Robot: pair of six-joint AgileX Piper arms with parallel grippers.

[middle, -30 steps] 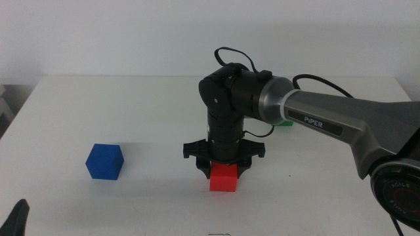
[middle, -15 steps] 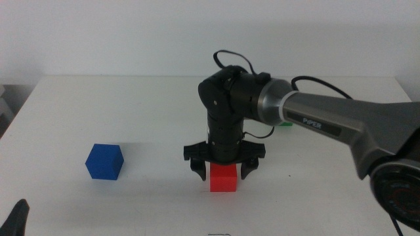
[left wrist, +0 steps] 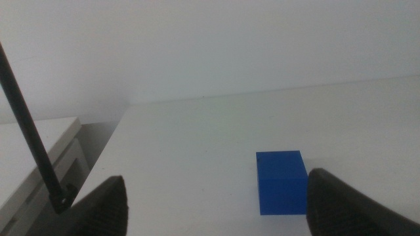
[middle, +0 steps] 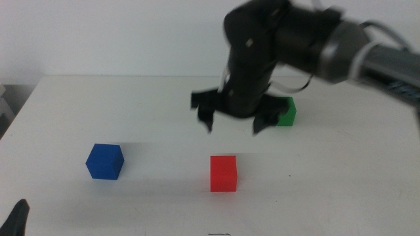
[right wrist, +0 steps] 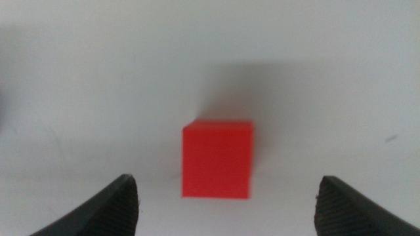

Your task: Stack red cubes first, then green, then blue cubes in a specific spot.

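The red cube (middle: 223, 173) stands alone on the white table near the front centre; the right wrist view shows it (right wrist: 218, 158) from above, well below the jaws. My right gripper (middle: 233, 124) hangs open in the air above and behind it, holding nothing. A green cube (middle: 286, 112) sits further back on the right, partly hidden by that gripper. The blue cube (middle: 104, 161) rests at the left; the left wrist view shows it (left wrist: 282, 181) ahead of my open left gripper (left wrist: 213, 206), which waits in the air at the table's front left corner.
The table's left edge and a pale cabinet (left wrist: 36, 157) show in the left wrist view. A thin black rod (left wrist: 29, 131) slants across that view. A white wall rises behind the table.
My right gripper has let go of the red cube and risen up and back from it, jaws spread. The red cube stays where it was set. The blue cube has not moved.
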